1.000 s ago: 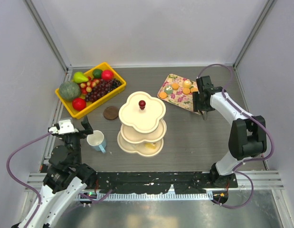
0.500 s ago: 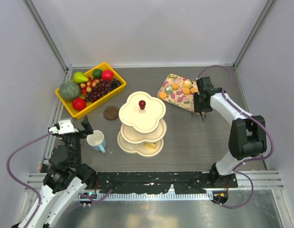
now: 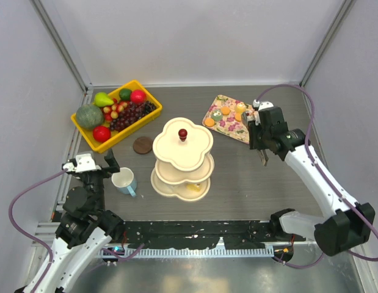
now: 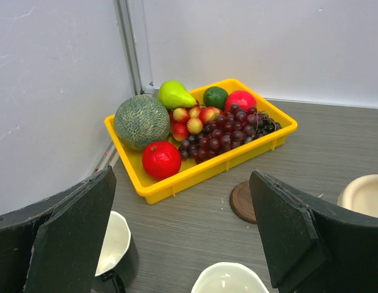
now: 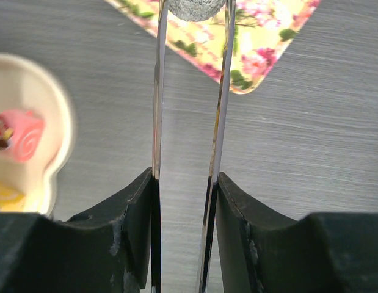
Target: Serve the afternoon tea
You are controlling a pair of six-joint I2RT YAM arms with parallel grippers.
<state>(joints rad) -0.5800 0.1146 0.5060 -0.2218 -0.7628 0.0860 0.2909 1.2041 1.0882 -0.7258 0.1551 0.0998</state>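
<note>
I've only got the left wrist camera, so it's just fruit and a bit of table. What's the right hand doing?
Observer: The right hand is shut on a pair of metal tongs.
Operator: Anything in the tongs?
Observer: Yes, a round grey piece is pinched at their tips, over the floral tray near its corner.
Operator: Is there food on the stand yet?
Observer: The cream stand has a pink swirl roll on one tier. Its top tier shows only the red knob.
</note>
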